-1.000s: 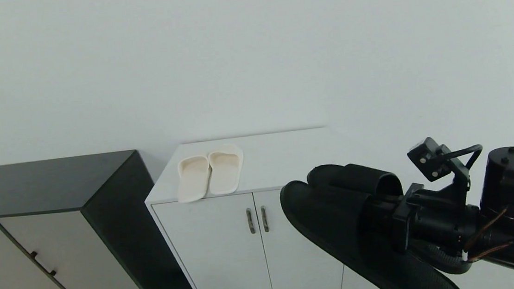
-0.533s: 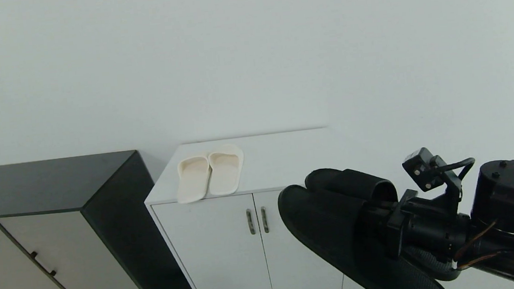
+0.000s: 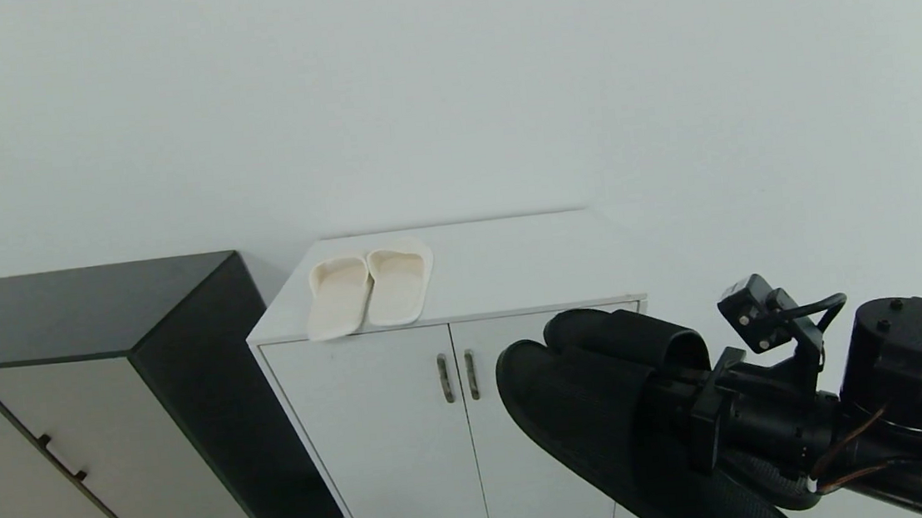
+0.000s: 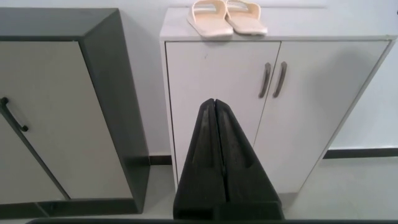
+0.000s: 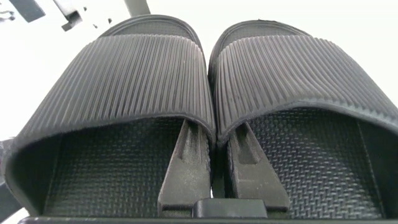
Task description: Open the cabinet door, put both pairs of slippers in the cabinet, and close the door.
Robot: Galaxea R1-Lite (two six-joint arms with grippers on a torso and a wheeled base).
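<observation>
A pair of beige slippers (image 3: 368,292) lies on top of the white cabinet (image 3: 384,433), near its left front edge. Both cabinet doors are closed, with the two handles (image 3: 455,376) side by side at the middle. My right gripper (image 3: 674,407) holds a pair of black slippers (image 3: 598,397) in the air in front of the cabinet's right door. In the right wrist view the right gripper (image 5: 214,155) has one finger inside each black slipper (image 5: 155,68), pinching their adjoining walls. My left gripper (image 4: 216,106) is shut on nothing, low before the white cabinet (image 4: 211,87), beige slippers (image 4: 227,9) above.
A black cabinet (image 3: 81,309) with pale doors stands directly left of the white one, also seen as the black cabinet (image 4: 62,93) in the left wrist view. A plain white wall rises behind. Open floor lies in front of both cabinets.
My right arm has stayed almost in place with the black slippers. The head camera has since shifted, so the cabinets sit a little higher in the picture.
</observation>
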